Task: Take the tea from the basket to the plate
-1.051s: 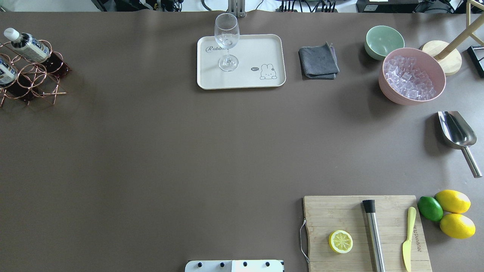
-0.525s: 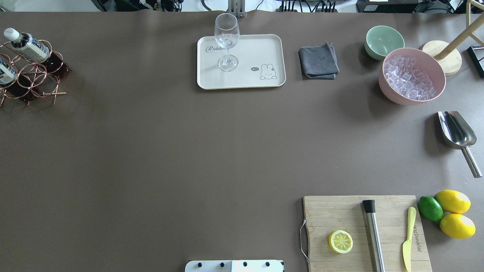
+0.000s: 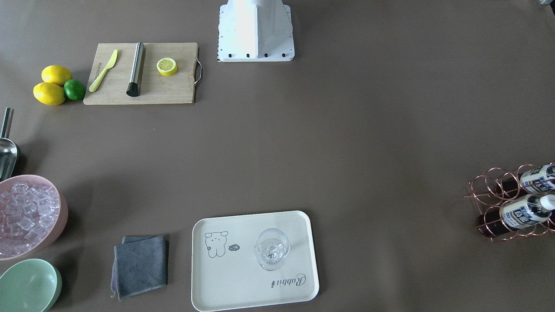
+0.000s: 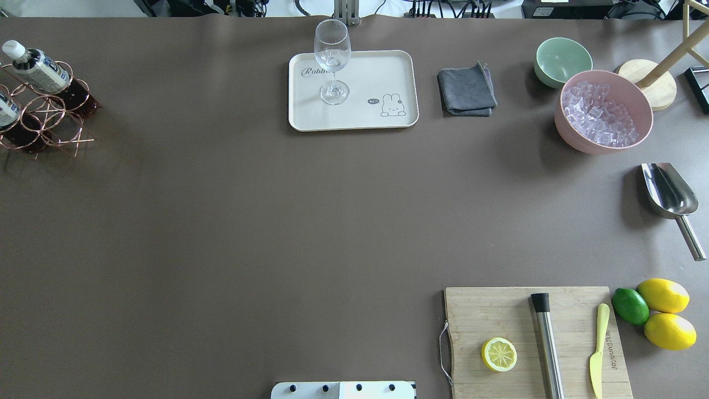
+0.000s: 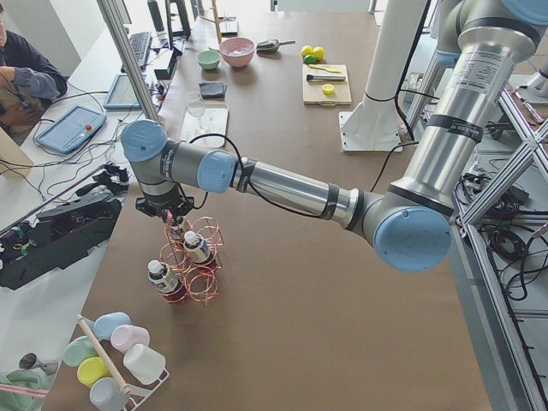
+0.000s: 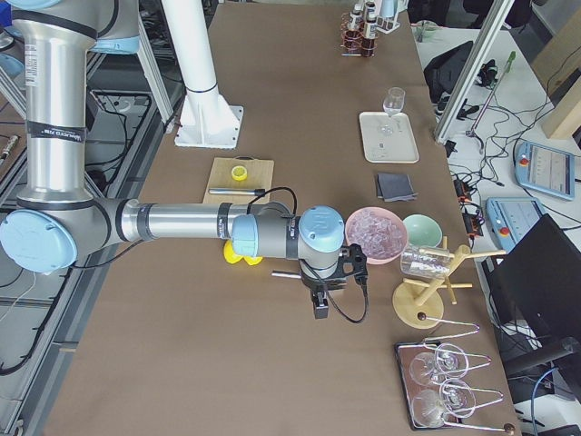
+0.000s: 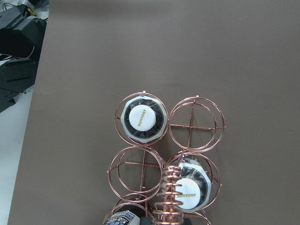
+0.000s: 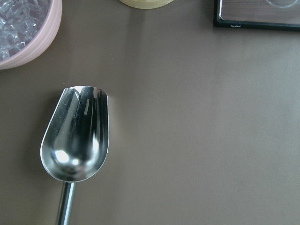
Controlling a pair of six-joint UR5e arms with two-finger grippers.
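Observation:
The basket [image 4: 50,119] of copper wire rings stands at the table's far left, also seen as basket [image 3: 494,182] and basket [image 7: 194,124]. Tea bottles [image 4: 36,69] with white caps sit in its cells; the left wrist view looks down on two caps [image 7: 142,118] and the coiled handle [image 7: 168,197]. My left gripper [image 5: 171,214] is closed on that handle. The plate [image 4: 382,72] lies at the far middle and carries a wine glass [image 4: 332,61]. My right gripper [image 6: 320,309] hovers above a steel scoop [image 8: 77,136]; it is open.
A grey cloth [image 4: 466,91], a mint bowl [image 4: 562,58] and a pink bowl of ice [image 4: 604,111] lie right of the plate. A cutting board [image 4: 532,338] with a lemon half, muddler and knife sits front right beside lemons and a lime. A seated person [image 5: 21,73] is beyond the table's end.
The basket and its bottles have shifted slightly to the left in the overhead view, and the bottles' tilt has changed. My left gripper has closed on the basket's handle. Everything else is still.

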